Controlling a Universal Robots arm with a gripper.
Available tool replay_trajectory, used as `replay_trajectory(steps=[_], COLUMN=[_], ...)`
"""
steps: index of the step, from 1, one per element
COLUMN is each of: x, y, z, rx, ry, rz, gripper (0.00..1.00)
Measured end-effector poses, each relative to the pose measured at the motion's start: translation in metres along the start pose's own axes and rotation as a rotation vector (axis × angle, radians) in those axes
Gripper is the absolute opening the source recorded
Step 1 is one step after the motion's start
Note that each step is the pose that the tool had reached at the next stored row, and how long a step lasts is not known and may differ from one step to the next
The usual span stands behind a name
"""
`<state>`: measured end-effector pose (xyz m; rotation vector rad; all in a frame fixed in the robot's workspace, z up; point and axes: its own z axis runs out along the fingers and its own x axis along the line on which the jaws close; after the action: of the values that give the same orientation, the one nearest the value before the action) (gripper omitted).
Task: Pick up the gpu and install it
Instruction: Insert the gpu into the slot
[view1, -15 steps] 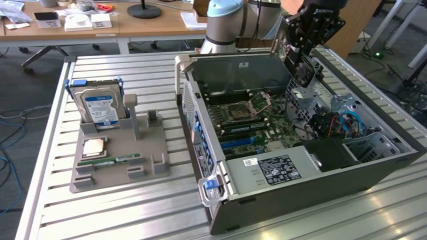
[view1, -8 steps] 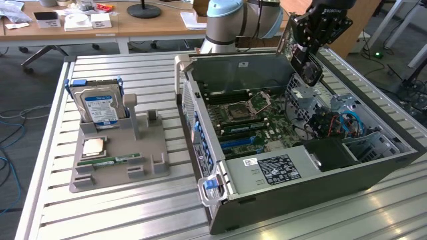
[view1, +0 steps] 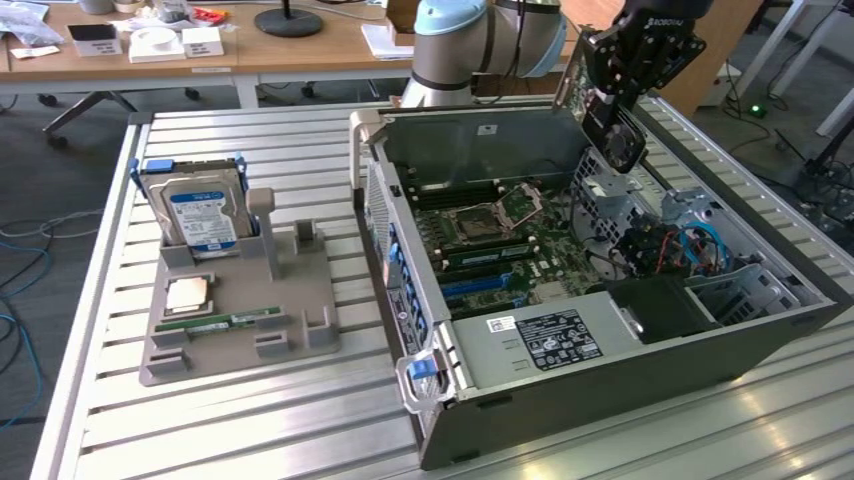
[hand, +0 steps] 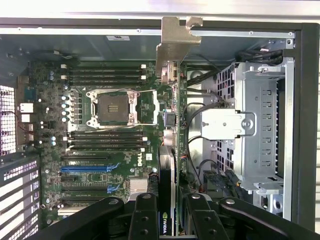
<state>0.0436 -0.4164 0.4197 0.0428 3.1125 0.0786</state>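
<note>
The gpu (view1: 617, 140), a thin dark card with a fan face and a green board edge, hangs upright over the back right of the open computer case (view1: 627, 350). My gripper (view1: 611, 95) is shut on its upper end. In the wrist view I see the gpu (hand: 167, 165) edge-on, with its pale metal bracket (hand: 173, 47) at the far end by the case's back wall. My gripper (hand: 170, 222) clamps it between black fingers (hand: 144, 217). Below lies the motherboard (hand: 105, 125) with its blue expansion slots (hand: 85, 168); the card hangs above the board's edge, beside the drive cage.
A silver drive cage (hand: 260, 125) and cables (view1: 667, 245) fill the case beside the board. On the exterior view's left a grey fixture tray (view1: 307, 330) holds a hard drive in a blue frame (view1: 200, 215), a processor (view1: 184, 293) and a green memory stick (view1: 220, 323). Desks stand behind.
</note>
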Motion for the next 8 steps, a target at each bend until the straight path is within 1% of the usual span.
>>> replay_trajectory(steps=[4,8], x=[0.0000,0.0000], y=[0.0000,0.0000], z=[0.0000,0.0000], rx=[0.0000,-0.0004], ry=[0.0001,0.0008], rz=[-0.003,-0.016], gripper=[0.26,0.26])
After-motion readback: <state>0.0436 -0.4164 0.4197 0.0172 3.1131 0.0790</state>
